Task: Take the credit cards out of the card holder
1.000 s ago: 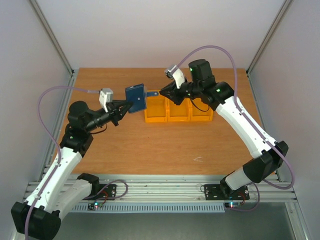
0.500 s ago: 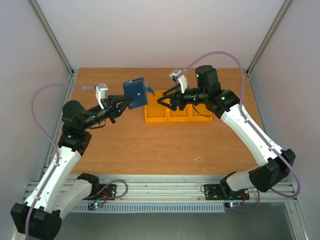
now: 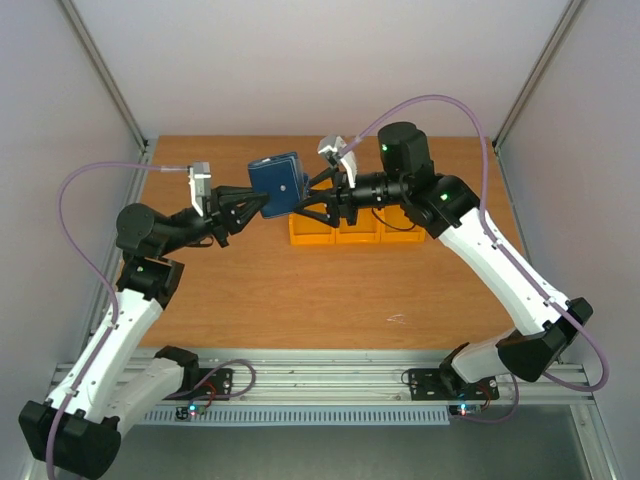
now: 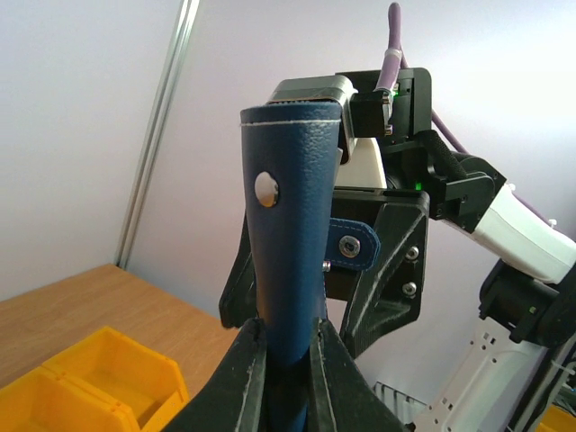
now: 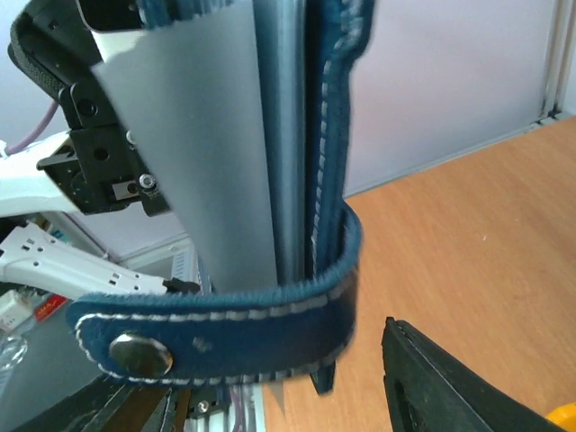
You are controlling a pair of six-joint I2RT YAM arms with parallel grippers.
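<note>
Holder (image 3: 277,184) held aloft over table (image 3: 300,290), just left of bins (image 3: 355,232). Left gripper (image 3: 260,206) clamped shut on its left edge. Tab (image 5: 211,331) hangs unsnapped. Right gripper (image 3: 302,197) at holder's right edge, jaws apart, holding nothing. Cards not visible.
Step, likely: opening holder.
Next: catch one flap, spread it, expose sleeves, don't wrench holder from left grip.

Left arm (image 3: 118,325) and right arm (image 3: 492,258): white link shells, black joint housings. Lilac cable (image 3: 430,98) off each wrist. Green status light (image 3: 385,147) on motor housing. Silver screws (image 4: 410,254) in black wrist bracket. Grey-white camera block (image 3: 201,185) per wrist.
</note>
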